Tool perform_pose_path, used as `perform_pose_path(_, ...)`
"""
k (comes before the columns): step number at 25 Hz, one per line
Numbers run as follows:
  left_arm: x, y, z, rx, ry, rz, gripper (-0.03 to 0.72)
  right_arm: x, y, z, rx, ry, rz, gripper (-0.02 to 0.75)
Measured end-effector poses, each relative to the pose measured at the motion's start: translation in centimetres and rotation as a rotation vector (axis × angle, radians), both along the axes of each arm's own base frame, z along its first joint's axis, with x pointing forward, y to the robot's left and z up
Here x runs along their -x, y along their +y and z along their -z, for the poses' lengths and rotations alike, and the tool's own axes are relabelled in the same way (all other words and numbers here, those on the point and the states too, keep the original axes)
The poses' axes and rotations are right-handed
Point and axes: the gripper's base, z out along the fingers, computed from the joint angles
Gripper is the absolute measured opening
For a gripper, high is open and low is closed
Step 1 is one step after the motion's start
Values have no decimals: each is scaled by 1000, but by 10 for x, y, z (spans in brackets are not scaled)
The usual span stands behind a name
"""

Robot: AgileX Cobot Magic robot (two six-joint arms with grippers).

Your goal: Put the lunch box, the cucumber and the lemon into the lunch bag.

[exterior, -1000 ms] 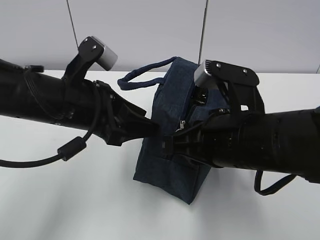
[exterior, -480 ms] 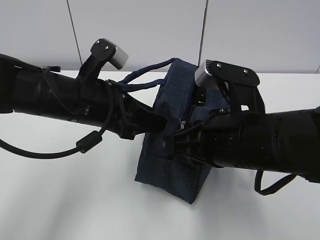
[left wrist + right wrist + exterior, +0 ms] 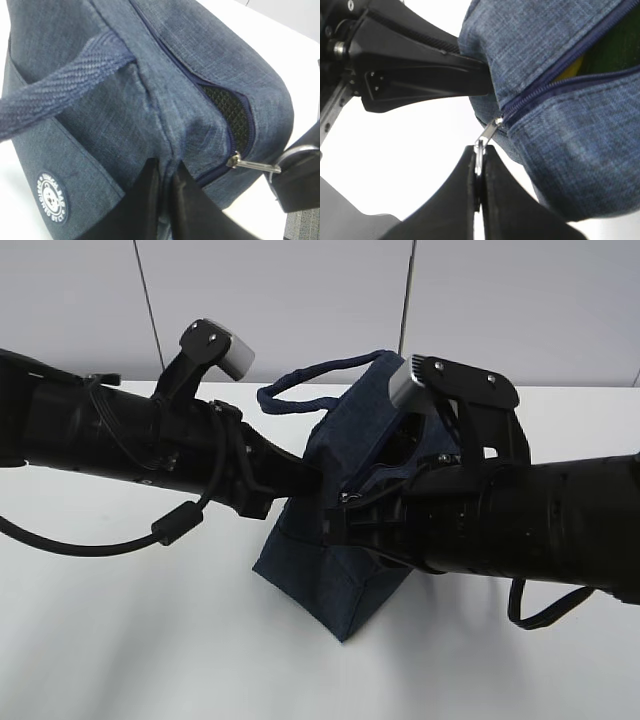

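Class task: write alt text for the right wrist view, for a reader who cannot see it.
The right gripper is shut on the metal zipper pull at the end of the blue lunch bag. The zipper is partly open, with yellow and green showing inside. The left gripper presses the bag's end from the left, over a white table.

The lunch bag (image 3: 335, 540) is sitting on the table (image 3: 120, 640), tilted, between the two arms. The left gripper (image 3: 165, 172) is meeting its left side, the right gripper (image 3: 479, 155) its zipper pull (image 3: 487, 134) on the right.
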Motion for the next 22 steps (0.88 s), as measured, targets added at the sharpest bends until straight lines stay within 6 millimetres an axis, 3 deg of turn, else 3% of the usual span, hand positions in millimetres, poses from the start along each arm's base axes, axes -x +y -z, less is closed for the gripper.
perform_pose_path(10, 1, -1, 0, 7, 3, 9, -4, 0, 0, -2, -4, -5, 0, 0)
perform_pose_path(22, 1, -1, -1, 15, 6, 19, -4, -12, 2, -20, -11, -62, 57, 0)
